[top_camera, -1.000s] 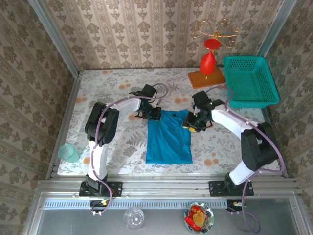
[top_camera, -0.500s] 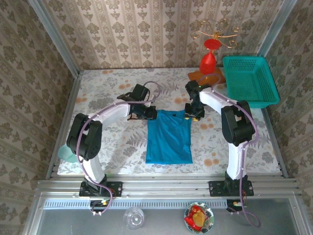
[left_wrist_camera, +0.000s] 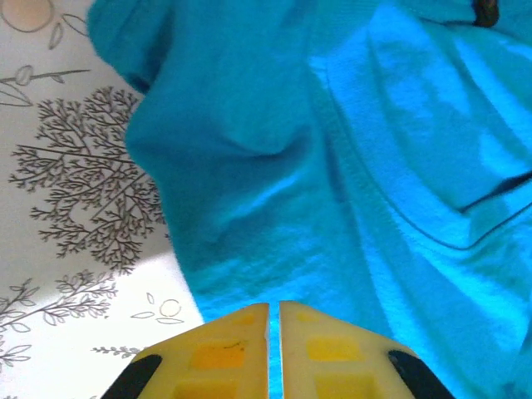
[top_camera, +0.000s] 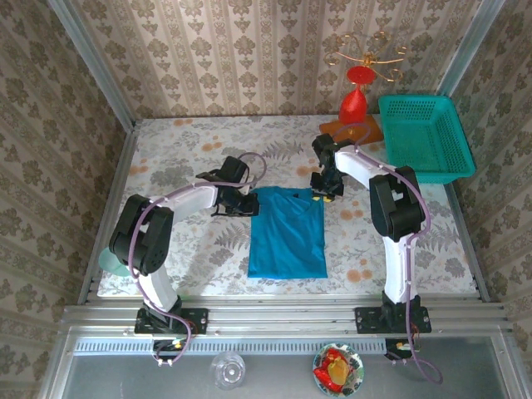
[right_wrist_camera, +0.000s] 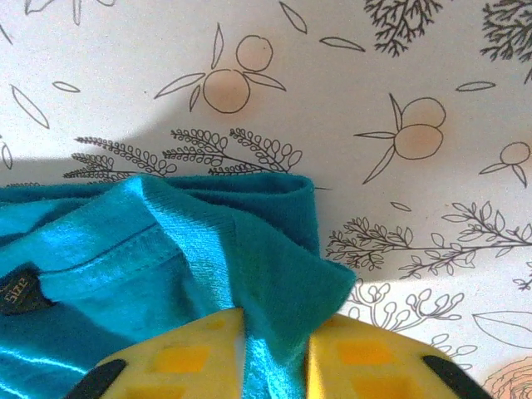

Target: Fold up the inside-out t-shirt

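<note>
Left jaws are closed almost fully: the two yellow fingers (left_wrist_camera: pixel 220 353) leave only a thin slit, and a line of blue fabric shows through it. They are empty, above the inside-out t-shirt (top_camera: pixel 287 237) near its far left corner. The right jaws are closed on the shirt. In the right wrist view a bunched fold of the blue fabric sits between the yellow fingers (right_wrist_camera: pixel 370 362) and fills the gap between them. This grip is at the far right corner of the shirt.

The t-shirt lies in the middle of the counter (top_camera: pixel 183 154), which is covered with a pale cloth printed with leaves and orange fruits. Seen from above, the shirt is a narrow rectangle running from near to far. Its near edge is flat and straight, and its far part is wrinkled, with a diagonal fold across it. In the right wrist view a small dark size label (right_wrist_camera: pixel 17 293) is sewn just inside the collar edge, and the corner of the shirt is rolled over on the counter just beyond the fingers.

At the far right of the counter stands a teal mesh basket (top_camera: pixel 424 137), well apart from the shirt. Just to its left is a red ornament (top_camera: pixel 356 104) on an orange wooden base. A pale green cup (top_camera: pixel 116 259) sits at the left edge of the counter.
</note>
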